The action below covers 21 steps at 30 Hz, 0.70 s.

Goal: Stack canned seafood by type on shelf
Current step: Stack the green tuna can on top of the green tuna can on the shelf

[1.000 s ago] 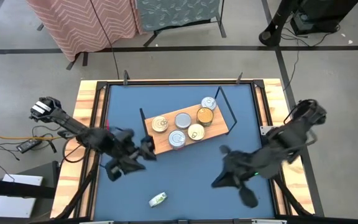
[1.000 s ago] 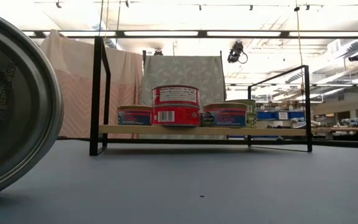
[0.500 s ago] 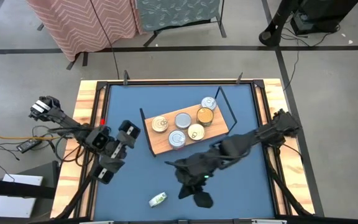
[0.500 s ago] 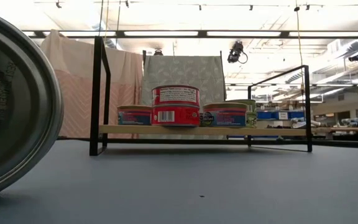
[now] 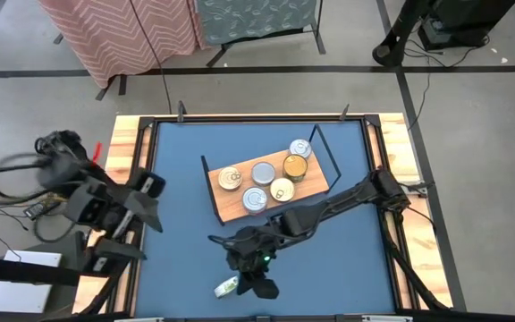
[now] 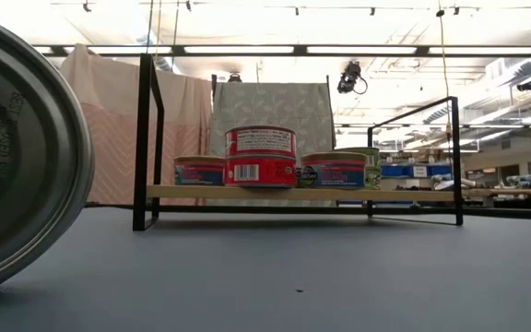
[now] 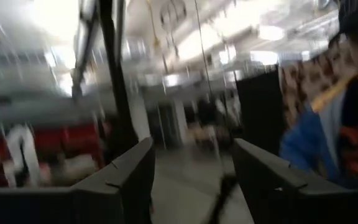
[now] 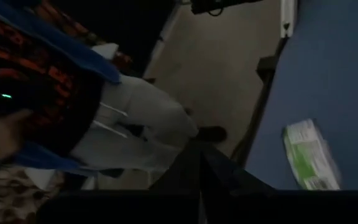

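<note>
left gripper (image 7: 191, 186) jaws apart, off-table | right gripper (image 5: 256, 284) jaws closed, empty, beside green-labelled can (image 5: 227, 286) | shelf (image 5: 231, 204) holds six cans

Six round tins (image 5: 265, 182) sit flat on the light-wood shelf (image 5: 229, 207); a green-labelled tin (image 5: 227, 287) lies tipped well in front of the shelf.

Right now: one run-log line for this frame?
left gripper: open, empty, off table's left edge | right gripper: shut, empty, by stray can | shelf: six cans showing
</note>
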Available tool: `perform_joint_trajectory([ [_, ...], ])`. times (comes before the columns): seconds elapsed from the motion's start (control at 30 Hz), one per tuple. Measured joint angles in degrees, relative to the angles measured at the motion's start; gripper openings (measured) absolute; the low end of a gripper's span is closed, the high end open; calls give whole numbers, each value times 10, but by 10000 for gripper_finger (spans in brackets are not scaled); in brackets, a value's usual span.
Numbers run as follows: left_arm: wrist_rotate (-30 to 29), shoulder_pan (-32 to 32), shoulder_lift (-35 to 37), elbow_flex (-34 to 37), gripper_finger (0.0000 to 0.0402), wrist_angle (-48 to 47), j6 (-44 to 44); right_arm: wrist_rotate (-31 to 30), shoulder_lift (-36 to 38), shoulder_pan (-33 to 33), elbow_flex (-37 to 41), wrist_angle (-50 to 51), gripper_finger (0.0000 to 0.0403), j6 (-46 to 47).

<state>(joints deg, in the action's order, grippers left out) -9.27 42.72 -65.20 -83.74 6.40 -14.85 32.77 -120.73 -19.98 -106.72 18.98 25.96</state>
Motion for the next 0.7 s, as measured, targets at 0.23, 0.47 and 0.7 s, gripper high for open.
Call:
perform_joint_trajectory([
  [0.23, -31, 51, -3, -131, 218, -272, 141, 88, -48, 26, 0, -67, 34, 102],
  [0.47, -30, 116, -4, -136, 218, -308, 221, 158, -67, 47, 0, -78, 114, 104],
  [0.7, -47, 148, -14, -136, 218, -314, 244, 167, -67, 76, 0, -84, 223, 84],
])
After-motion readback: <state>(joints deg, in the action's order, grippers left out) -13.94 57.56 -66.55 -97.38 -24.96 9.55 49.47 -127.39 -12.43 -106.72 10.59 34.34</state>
